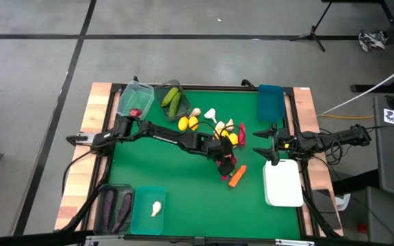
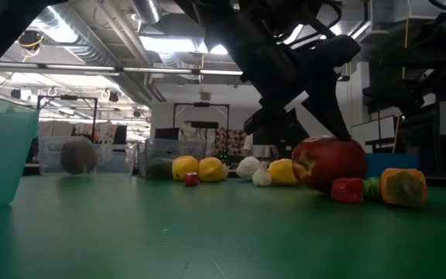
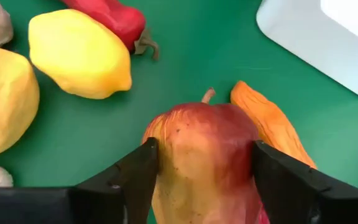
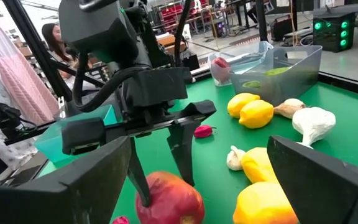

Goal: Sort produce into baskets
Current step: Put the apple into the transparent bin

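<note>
Closing on the red-and-yellow toy apple (image 3: 204, 155) mid-table beside the orange carrot (image 3: 269, 124), your left gripper (image 3: 204, 165) has both fingers against its sides. Next, lift it toward the clear tub (image 1: 134, 101) holding red fruit. Your right gripper (image 1: 269, 143) waits wide open.

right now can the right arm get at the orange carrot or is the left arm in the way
Probably yes. The carrot lies on open green mat beside the white tray, on the right gripper's side. The left gripper straddles the red apple beside it, so space is tight.
</note>
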`<state>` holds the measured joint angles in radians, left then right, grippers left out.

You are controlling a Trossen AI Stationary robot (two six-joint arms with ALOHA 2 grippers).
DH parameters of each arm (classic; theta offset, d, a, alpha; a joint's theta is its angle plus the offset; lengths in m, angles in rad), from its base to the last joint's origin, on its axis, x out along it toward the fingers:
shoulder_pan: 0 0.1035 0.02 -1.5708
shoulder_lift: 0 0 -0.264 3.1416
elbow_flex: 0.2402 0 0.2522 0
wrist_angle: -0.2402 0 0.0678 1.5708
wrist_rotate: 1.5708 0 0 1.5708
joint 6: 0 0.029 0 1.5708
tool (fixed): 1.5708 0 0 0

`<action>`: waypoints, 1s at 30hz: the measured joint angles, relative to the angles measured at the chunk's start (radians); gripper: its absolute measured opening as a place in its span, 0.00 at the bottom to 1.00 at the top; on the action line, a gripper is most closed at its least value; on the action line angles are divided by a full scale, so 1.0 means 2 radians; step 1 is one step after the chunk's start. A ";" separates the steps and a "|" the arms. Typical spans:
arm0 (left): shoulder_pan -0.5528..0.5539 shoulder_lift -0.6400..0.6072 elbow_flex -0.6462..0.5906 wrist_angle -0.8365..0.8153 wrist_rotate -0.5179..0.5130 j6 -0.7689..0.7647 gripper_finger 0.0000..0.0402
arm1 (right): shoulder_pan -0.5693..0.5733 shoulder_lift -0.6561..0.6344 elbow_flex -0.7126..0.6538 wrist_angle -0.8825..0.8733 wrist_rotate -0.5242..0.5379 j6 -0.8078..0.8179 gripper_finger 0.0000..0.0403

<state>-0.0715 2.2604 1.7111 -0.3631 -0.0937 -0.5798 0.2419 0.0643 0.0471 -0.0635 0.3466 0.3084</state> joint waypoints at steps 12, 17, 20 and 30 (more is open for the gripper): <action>-0.003 -0.016 -0.003 0.005 0.004 0.028 0.47 | 0.000 0.000 0.000 0.000 0.000 0.000 0.93; -0.003 -0.018 -0.003 0.003 0.003 0.032 0.47 | 0.000 0.000 0.000 0.000 0.000 0.000 0.93; -0.002 -0.023 -0.003 -0.002 -0.004 0.045 0.47 | 0.000 0.000 0.000 0.000 0.000 0.000 0.93; 0.001 -0.061 -0.005 -0.049 -0.036 0.075 0.36 | 0.000 0.000 0.000 0.001 0.002 -0.001 0.93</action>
<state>-0.0689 2.1386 1.7008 -0.4612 -0.1654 -0.4300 0.2417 0.0647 0.0473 -0.0624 0.3498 0.3061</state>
